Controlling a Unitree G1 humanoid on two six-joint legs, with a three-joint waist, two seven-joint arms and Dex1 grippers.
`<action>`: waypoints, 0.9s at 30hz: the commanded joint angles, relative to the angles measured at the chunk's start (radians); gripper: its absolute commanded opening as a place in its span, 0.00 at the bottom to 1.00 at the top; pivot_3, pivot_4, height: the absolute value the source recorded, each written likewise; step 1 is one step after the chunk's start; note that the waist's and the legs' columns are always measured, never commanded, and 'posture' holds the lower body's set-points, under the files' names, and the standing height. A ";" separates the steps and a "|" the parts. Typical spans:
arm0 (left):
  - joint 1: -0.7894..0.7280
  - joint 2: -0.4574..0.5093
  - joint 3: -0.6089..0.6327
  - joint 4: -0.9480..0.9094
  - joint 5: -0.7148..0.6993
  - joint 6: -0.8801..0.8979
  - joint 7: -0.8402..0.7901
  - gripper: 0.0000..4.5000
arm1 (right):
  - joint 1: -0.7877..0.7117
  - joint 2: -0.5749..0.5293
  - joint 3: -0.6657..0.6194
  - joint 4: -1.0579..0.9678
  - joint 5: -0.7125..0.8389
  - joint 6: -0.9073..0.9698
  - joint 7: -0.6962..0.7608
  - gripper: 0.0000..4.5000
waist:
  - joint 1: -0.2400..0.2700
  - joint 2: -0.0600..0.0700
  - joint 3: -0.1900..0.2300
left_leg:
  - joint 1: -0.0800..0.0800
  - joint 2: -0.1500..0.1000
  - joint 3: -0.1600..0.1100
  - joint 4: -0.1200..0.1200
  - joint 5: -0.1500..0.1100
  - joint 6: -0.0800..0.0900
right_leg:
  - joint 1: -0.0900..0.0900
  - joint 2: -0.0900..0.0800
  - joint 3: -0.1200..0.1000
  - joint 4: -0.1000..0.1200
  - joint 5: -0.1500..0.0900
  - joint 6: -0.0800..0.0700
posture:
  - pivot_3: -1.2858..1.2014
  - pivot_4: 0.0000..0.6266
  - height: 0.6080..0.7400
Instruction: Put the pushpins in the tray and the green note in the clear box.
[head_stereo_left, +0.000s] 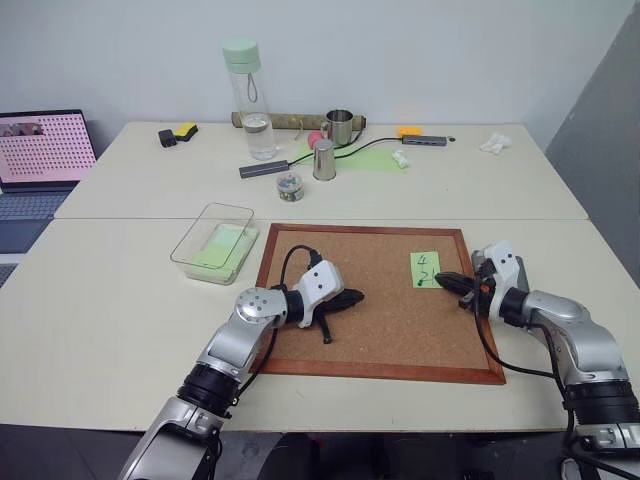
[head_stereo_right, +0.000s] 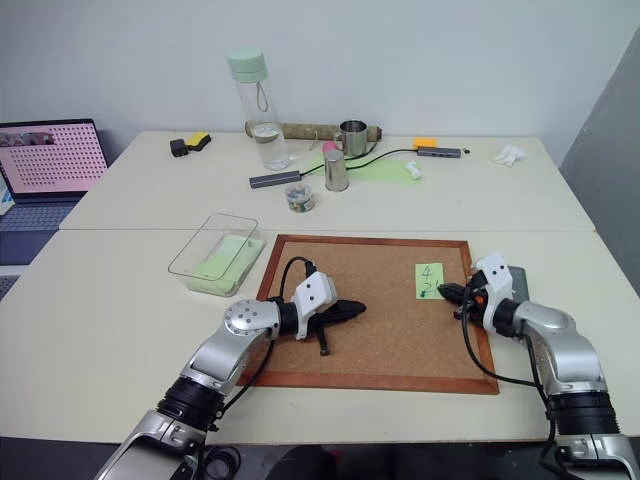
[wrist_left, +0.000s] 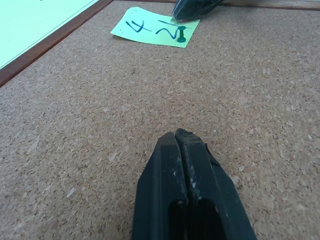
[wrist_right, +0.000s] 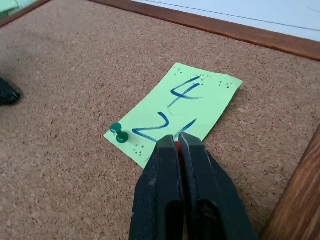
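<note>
Pinching a red pushpin (wrist_right: 177, 147) at the near edge of the green note (wrist_right: 187, 107), the right gripper (wrist_right: 178, 141) hides most of its head. A green pushpin (wrist_right: 119, 133) stands in the note's near-left corner. The left gripper (wrist_left: 179, 137) rests clenched, empty, mid-corkboard (head_stereo_left: 390, 310).

My left gripper (head_stereo_left: 352, 296) lies low and level, fingers pressed together, pointing right. My right gripper (head_stereo_left: 447, 280) points left, fingers (wrist_right: 165, 170) pinched tight, red showing between them.
</note>
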 joint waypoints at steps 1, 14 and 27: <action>0.038 0.023 -0.031 0.058 0.046 0.042 -0.002 0.00 | -0.011 -0.004 -0.080 -0.095 0.055 0.008 -0.025 0.01 | 0.000 0.000 0.000 | 0.000 0.000 0.000 0.000 0.000 0.000 | 0.000 0.000 0.000 0.000 0.000 0.000 | 0.52 0.24 1.00; 0.037 0.019 -0.035 0.057 0.047 0.046 -0.001 0.00 | -0.001 -0.033 -0.168 -0.145 0.101 0.065 -0.087 0.01 | 0.000 -0.001 -0.001 | 0.000 0.000 0.000 0.000 0.000 0.000 | 0.000 0.000 0.000 0.000 0.000 0.000 | 0.52 0.24 1.00; 0.034 0.015 -0.042 0.062 0.050 0.043 -0.001 0.00 | -0.031 -0.088 -0.172 0.040 -0.061 0.065 -0.268 0.05 | 0.000 0.000 -0.002 | 0.000 0.000 0.001 0.000 0.000 0.000 | 0.000 0.000 0.000 0.000 0.000 0.000 | 0.52 0.24 1.00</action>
